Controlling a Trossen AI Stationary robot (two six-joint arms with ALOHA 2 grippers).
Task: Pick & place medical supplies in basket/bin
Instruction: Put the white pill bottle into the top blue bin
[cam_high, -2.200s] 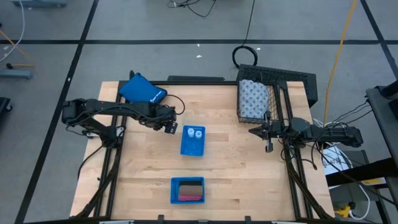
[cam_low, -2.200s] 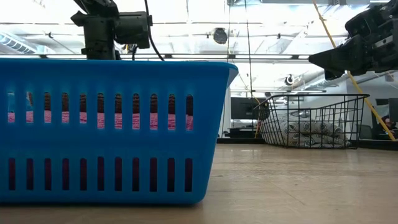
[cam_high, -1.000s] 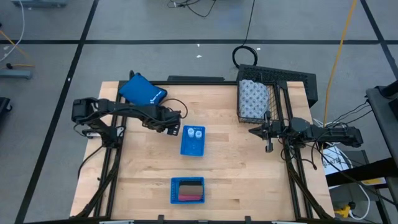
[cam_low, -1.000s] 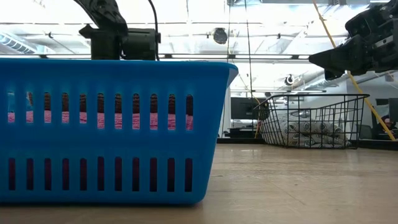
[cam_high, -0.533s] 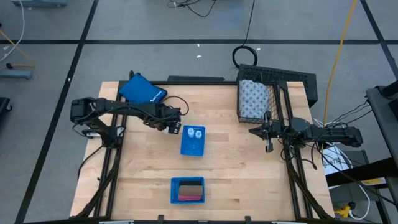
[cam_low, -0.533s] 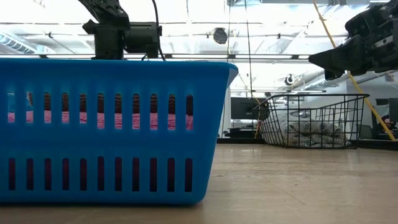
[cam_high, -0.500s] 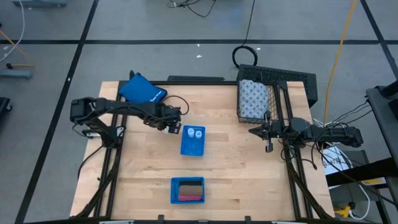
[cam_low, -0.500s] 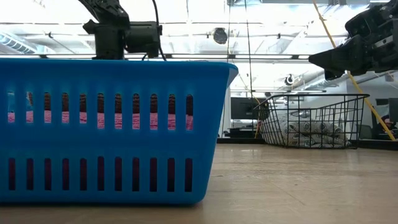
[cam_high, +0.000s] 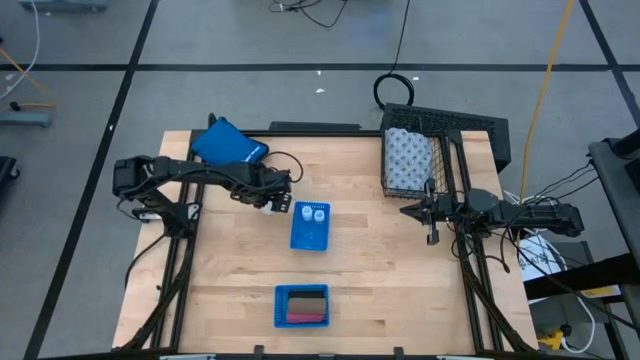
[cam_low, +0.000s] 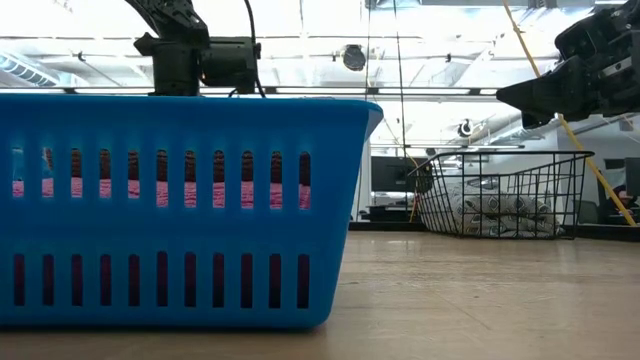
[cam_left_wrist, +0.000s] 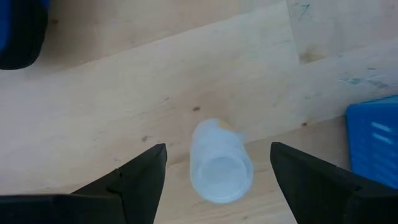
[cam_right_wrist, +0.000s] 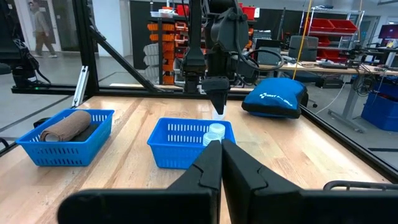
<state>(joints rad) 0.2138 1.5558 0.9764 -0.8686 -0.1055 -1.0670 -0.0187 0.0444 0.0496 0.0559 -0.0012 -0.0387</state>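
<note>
Bottle (cam_left_wrist: 216, 163): lay on the bare wooden worktop (cam_high: 370, 260) just beside the middle blue tray (cam_high: 309, 228), between the spread fingers of the left end effector (cam_high: 273, 203) poised above it. Two more bottles (cam_high: 313, 213) sat in that tray. Basket (cam_high: 425, 150), at the worktop's far right corner, contained the dotted roll (cam_high: 407, 157). Right end effector (cam_high: 432, 232), fingers pressed together, hung near the basket. Grey floor with dark tape lines surrounded the worktop; shelving and workbenches filled the room behind.
</note>
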